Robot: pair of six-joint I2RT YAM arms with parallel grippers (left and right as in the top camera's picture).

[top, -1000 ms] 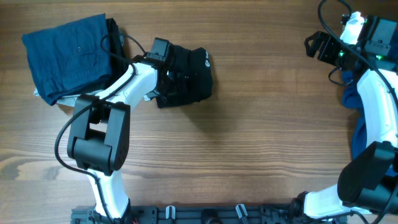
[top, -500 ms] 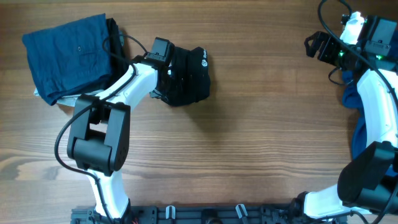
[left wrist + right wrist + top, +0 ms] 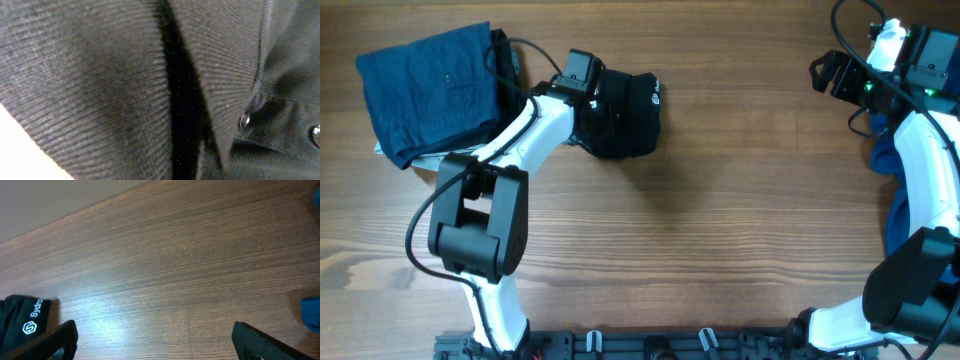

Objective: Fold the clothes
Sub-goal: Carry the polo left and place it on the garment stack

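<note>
Left gripper (image 3: 590, 98), jaws closed, is pinching a crumpled black knit polo shirt (image 3: 630, 112) on the wooden bench (image 3: 740, 210); right gripper (image 3: 828, 73) is holding its jaws wide open.

The black shirt (image 3: 290, 50) is matt knit cloth, coarsely ribbed at the collar (image 3: 100, 75), with small glossy buttons (image 3: 244, 119); the blue garment (image 3: 425, 90) is smooth matt cloth, and the bench (image 3: 740, 200) is grained wood with a soft sheen.

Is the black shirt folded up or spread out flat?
Folded up, not spread: the black shirt sits as a compact bundle, no sleeves lying out.
</note>
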